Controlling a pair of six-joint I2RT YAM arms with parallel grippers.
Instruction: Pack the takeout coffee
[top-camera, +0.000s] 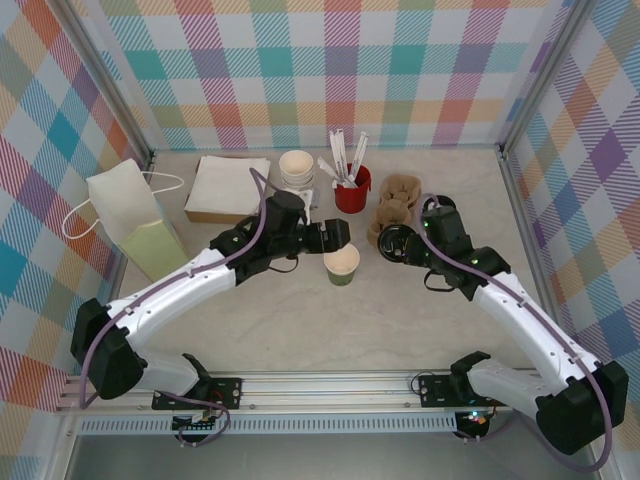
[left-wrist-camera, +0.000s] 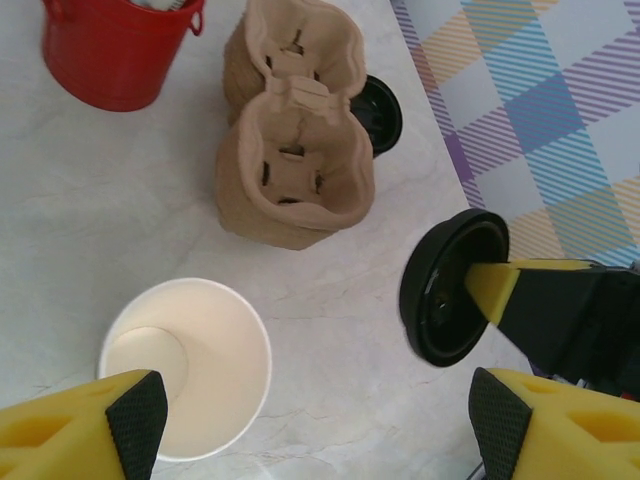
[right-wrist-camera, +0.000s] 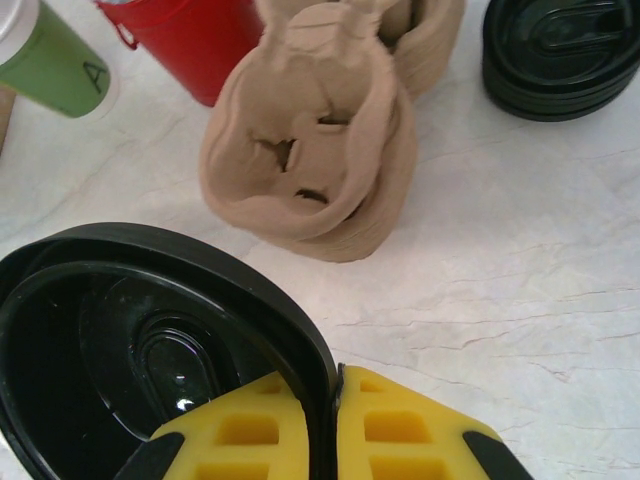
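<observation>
Had the right hand (right-wrist-camera: 335, 420) pinched tight on the rim of a black lid (right-wrist-camera: 150, 340), the lid on edge with its hollow side facing the wrist. Had the left hand (left-wrist-camera: 318, 425) spread wide and empty, hovering just over the cup. Worked on a pale marbled bench (top-camera: 300, 320). Saw the paper bag (top-camera: 135, 215) upright at the far left, well apart from both hands. Noted brown pulp carriers (left-wrist-camera: 295, 170) just beyond the lid, then a red cup of sticks (top-camera: 352, 190). Found the takeout cup (top-camera: 342, 265) standing open and lidless between the arms, near the held lid but apart from it. Judged capping to be the step in hand: needed to turn the lid flat, hollow down, centre it over the rim, steady the cup wall with the left hand, then press evenly all round before any bagging.
</observation>
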